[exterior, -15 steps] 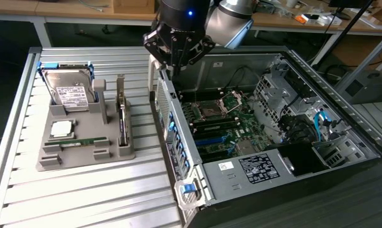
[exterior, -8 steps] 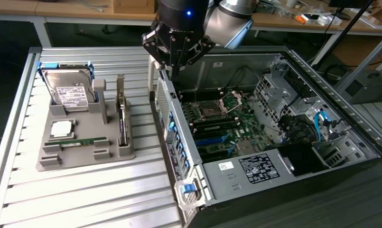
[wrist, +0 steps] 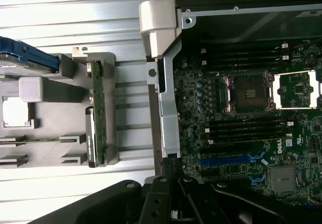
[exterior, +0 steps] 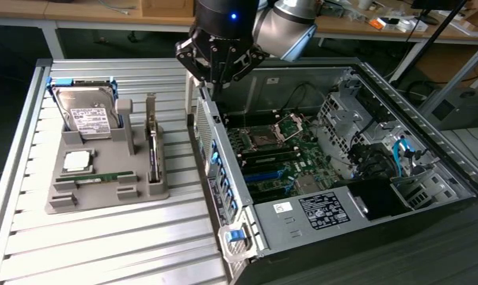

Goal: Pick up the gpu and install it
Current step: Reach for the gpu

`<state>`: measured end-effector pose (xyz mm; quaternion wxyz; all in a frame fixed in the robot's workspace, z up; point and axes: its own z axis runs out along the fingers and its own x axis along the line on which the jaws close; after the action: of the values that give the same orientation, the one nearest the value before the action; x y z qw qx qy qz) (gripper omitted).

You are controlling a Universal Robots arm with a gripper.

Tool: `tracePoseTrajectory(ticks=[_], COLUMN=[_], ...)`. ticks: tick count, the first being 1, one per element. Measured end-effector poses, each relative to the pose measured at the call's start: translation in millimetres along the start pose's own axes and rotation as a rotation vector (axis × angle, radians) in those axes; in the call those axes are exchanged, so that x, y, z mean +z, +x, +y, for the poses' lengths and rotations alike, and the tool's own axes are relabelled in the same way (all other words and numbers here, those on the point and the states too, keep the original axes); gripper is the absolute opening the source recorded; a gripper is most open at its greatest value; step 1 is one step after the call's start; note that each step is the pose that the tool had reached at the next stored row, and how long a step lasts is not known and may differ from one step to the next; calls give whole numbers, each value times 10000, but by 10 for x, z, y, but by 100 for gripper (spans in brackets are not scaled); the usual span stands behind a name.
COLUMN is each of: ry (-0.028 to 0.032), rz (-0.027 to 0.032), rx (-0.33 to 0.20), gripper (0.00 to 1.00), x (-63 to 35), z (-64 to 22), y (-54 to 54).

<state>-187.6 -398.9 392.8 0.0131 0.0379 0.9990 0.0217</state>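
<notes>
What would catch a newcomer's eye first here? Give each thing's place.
The open computer case on the exterior view's right, its motherboard laid bare, draws the eye first. The robot arm hangs its shut pincer above the case wall nearest the grey tray. On that tray, at the exterior view's left, the gpu stands on edge near a hard drive.

A ribbed aluminium table filled the foreground, its slats running crosswise and catching pale, even light. Behind it stood a long wooden bench on pale legs (cluttered with small items toward the exterior view's right). The floor beneath lay dark. A slanted black pole crossed the far corner.
</notes>
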Motion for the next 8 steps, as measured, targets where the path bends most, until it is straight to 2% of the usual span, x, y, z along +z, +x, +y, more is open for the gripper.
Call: tracePoseTrajectory(ticks=[8], ry=[0], rz=[0], rx=[0], gripper=[11], x=[-1], z=[-2], y=[30])
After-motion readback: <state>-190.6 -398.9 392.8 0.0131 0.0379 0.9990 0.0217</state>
